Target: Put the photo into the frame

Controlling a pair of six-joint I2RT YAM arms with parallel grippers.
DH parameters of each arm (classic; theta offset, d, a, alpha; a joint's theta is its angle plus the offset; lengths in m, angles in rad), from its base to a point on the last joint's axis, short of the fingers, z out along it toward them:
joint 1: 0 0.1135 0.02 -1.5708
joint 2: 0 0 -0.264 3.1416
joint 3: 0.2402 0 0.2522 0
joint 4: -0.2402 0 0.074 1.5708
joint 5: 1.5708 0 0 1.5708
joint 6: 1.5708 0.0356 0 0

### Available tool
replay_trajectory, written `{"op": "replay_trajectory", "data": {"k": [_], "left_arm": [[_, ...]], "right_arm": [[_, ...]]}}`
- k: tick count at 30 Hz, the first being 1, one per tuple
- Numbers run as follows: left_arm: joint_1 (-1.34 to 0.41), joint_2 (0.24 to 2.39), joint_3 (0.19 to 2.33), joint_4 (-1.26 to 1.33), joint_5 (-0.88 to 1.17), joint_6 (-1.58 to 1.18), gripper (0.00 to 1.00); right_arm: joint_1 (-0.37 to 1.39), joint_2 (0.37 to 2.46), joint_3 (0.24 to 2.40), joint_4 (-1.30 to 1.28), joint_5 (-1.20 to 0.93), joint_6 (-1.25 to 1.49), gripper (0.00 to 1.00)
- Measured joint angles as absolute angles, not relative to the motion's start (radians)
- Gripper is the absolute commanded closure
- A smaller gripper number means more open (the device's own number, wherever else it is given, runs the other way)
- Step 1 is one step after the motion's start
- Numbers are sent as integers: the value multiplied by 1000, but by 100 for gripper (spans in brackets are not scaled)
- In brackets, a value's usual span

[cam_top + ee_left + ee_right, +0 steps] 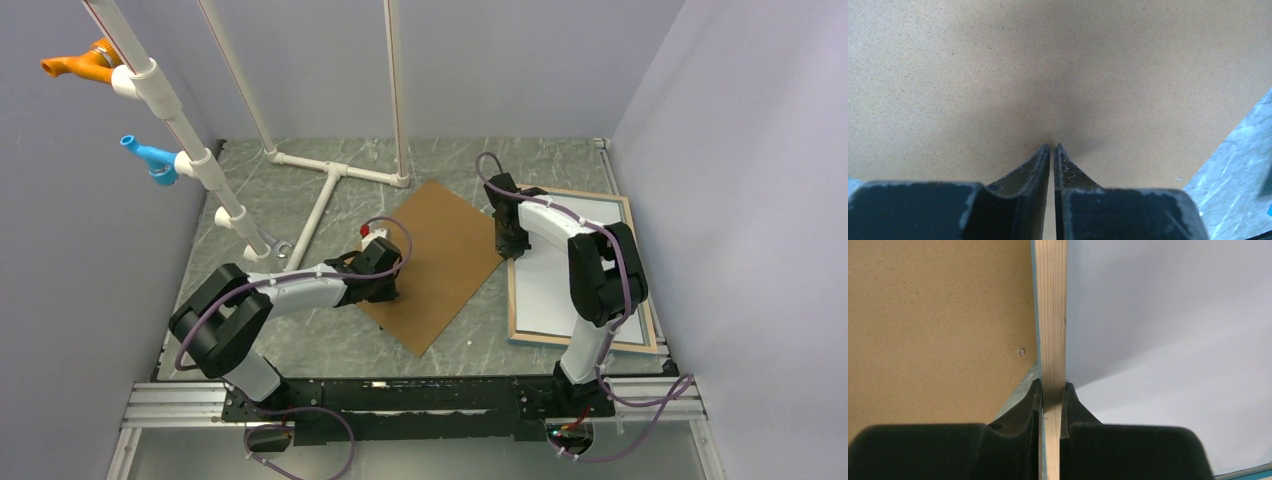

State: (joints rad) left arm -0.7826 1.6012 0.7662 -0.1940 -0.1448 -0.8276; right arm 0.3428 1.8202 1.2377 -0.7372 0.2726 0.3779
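Observation:
The frame point(580, 341) lies flat at the right with its light wood face up. A white sheet, the photo point(545, 290) with its plain back up, lies inside it. My right gripper point(510, 245) is shut on the frame's left rail. In the right wrist view the wooden rail point(1050, 315) runs between the fingers of the right gripper point(1052, 386), with the photo's white back point(1158, 340) to its right. My left gripper point(385, 290) hovers over the left edge of the brown backing board point(440, 260). In the left wrist view this gripper point(1052, 146) is shut and holds nothing, above the board point(1048, 65).
A white PVC pipe stand point(330, 180) stands at the back, with orange point(75, 65) and blue point(150, 158) fittings on the slanted pipe at left. Grey walls close in the green marbled table point(300, 330) on three sides. The board's right corner nearly touches the frame.

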Motion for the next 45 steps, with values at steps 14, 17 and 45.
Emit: {"op": "replay_trajectory", "data": {"k": [14,17,45], "left_arm": [[-880,1410,668,-339,-144,-929,84],[-888,1367,670,-469,-134,-929,77],[-535,1546,987,-668,-126,-506,20]], "right_arm": [[337,1819,1166,-734,310,416,100],[337,1819,1166,-734,313,424,92],[385,1480,970,-638,-120,550,0]]}}
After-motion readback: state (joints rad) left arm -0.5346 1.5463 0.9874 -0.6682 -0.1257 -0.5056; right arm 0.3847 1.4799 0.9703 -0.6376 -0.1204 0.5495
